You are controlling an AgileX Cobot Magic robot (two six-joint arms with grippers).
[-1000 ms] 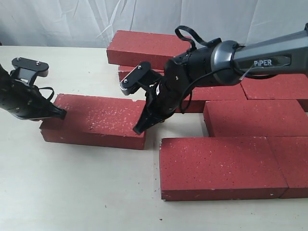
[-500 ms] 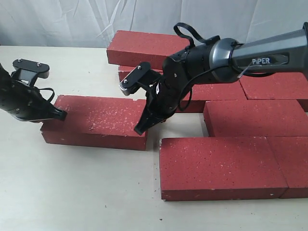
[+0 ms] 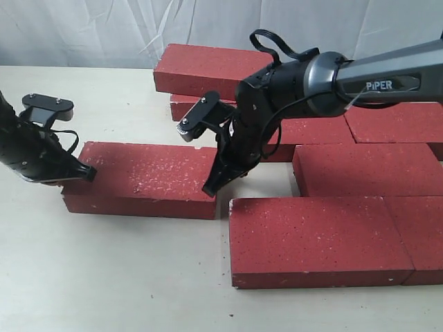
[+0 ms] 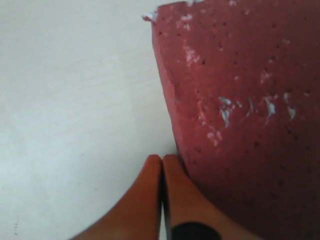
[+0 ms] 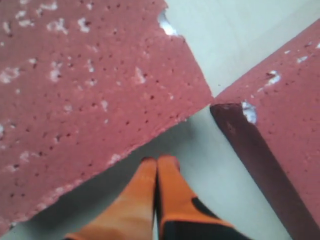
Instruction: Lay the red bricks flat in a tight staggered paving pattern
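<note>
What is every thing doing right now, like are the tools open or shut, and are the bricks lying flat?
left tool: shut, tip at one end of the loose brick
right tool: shut, holding nothing, tip by the brick's other end
loose brick: flat, not snug in the pattern
front bricks: flat, side by side
back brick: seems to rest on another brick

A loose red brick [image 3: 142, 178] lies flat on the pale counter [image 3: 118, 283], left of the rest. The left end effector [image 3: 83, 172] meets its left end, fingers drawn together. The right end effector [image 3: 212, 185], also pinched to a point, angles down at its right end. A narrow gap separates it from the near brick [image 3: 315, 238] to the right. The far bricks [image 3: 367, 166] lie flat beyond that, with a rearmost brick [image 3: 208, 68] by the white backdrop [image 3: 104, 31].
</note>
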